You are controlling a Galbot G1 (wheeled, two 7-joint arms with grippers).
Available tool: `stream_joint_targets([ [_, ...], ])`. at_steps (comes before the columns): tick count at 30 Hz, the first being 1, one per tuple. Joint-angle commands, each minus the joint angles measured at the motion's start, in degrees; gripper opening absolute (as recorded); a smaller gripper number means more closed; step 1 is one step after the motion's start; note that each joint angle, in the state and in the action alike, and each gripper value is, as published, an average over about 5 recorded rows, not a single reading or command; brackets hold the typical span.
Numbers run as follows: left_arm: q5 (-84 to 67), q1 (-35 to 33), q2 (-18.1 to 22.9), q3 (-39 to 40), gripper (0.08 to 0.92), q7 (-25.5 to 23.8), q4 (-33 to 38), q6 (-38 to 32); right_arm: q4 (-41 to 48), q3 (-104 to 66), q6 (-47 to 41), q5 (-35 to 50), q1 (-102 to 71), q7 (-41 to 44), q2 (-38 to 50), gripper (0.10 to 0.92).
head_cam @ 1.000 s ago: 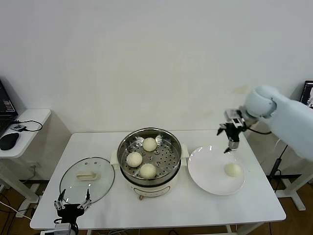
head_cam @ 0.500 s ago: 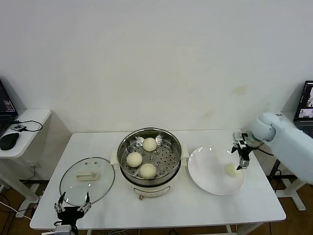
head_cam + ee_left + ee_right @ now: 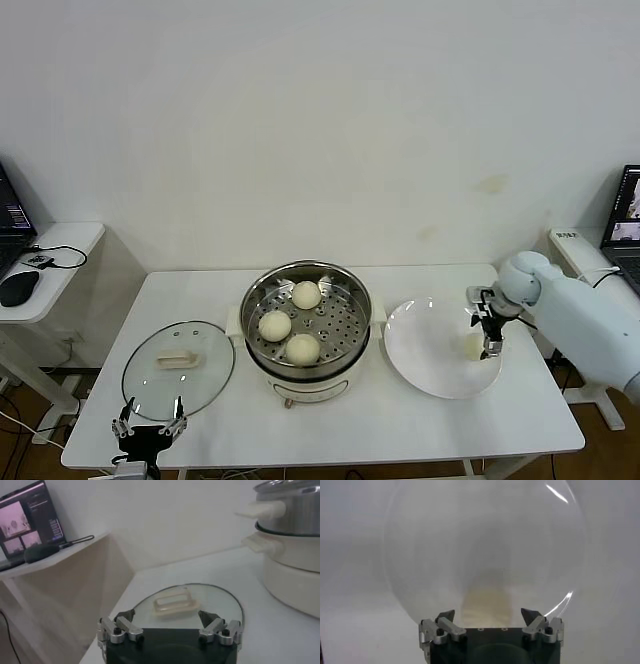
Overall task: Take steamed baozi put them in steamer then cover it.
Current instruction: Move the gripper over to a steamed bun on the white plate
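Holding three steamed baozi [image 3: 303,347] on its perforated tray, the steamer [image 3: 306,332] stands mid-worktop [image 3: 400,425]. A fourth bun [image 3: 473,345] lies on the white plate [image 3: 430,365], the right end effector [image 3: 490,338] wide open over it, gripping nothing. The glass cover [image 3: 178,368] rests flat beside the steamer, near the open, empty left end effector [image 3: 148,432].

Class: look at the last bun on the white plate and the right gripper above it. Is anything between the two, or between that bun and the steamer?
Nothing visible blocks either. The right gripper stands open directly over the bun on the plate. The steamer is uncovered, since its lid lies on the table at the left side, and three buns leave free tray space.
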State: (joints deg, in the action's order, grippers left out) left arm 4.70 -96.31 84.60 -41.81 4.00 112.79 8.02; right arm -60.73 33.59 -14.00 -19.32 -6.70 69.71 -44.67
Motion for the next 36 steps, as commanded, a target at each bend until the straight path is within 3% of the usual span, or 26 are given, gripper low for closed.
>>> stream_joint_targets([
  [1,0.03,0.00,-0.04,-0.08,0.823,0.00,-0.25,-0.01,3.82,-0.86,0.35,-1.73,-1.49,-1.31,-2.31,0.823],
  [19,0.33,0.54,0.01,0.24,0.823,0.19,-1.71,-0.20,5.54,-1.01,0.66,-1.16,-1.31,-1.56,-3.13,0.822],
  [27,0.29,0.74,-0.04,0.22,0.823,0.20,-1.83,-0.21,2.39,-1.59,-0.83,1.52,-0.23,-0.25,-1.11,0.673],
  [36,0.67,1.23,-0.03,0.28,0.823,0.33,-1.50,-0.16,-8.24,3.53,-5.77,10.16,8.23,3.15,3.95,0.645],
])
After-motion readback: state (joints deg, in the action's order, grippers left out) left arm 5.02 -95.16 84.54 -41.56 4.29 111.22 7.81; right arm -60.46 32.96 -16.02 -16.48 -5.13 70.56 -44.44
